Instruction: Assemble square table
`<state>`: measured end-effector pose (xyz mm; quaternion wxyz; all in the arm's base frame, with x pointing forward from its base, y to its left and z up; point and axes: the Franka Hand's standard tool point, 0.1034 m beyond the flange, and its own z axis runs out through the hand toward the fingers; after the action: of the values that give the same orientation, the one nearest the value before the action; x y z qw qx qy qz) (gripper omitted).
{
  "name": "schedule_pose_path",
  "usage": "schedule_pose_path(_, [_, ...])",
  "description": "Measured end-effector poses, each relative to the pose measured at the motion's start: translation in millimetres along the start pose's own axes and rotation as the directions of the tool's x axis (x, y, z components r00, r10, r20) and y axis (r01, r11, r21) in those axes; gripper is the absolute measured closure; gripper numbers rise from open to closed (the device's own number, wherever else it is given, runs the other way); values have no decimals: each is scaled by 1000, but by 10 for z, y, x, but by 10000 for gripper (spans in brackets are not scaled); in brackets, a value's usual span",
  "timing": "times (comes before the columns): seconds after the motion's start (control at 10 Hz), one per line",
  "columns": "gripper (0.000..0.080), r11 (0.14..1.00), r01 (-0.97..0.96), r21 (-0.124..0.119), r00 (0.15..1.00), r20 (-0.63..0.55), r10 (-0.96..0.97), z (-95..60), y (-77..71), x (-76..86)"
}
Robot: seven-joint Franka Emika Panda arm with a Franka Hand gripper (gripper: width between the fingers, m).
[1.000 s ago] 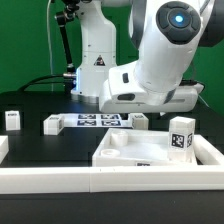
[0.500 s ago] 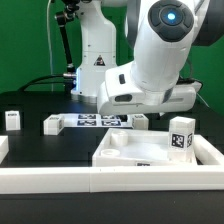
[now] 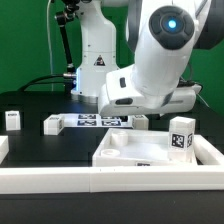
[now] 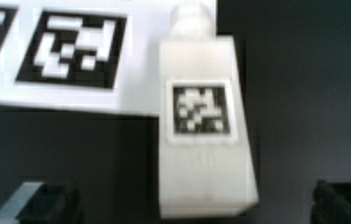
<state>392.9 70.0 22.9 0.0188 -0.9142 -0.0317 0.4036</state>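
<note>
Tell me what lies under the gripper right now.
A white tagged leg lies flat on the black table below the open gripper, beside the marker board. The leg hides the table beneath it.

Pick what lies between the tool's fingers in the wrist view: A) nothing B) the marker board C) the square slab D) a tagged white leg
D: the white leg, tag showing, lies between the open tool's fingers with gaps either side; the marker board sits aside.

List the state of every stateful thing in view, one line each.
pincer: open, holding nothing.
leg beneath pincer: lying flat, tag up, ungripped.
tabletop: flat, rim up, no legs fitted.
leg at exterior view's right: upright, loose.
leg at exterior view's far left: upright, loose.
</note>
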Motion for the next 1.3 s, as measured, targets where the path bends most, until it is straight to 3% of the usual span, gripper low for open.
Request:
schedule_pose_path(0.3, [150,1000,-14,6,985,171,12,79,26,-5])
schedule_pose_path(1.1, [150,999,-36,-6,991,133,36,187,16,90])
schedule_pose_path(1.3, [428,999,-38,-4,990,132,39,186,25,90])
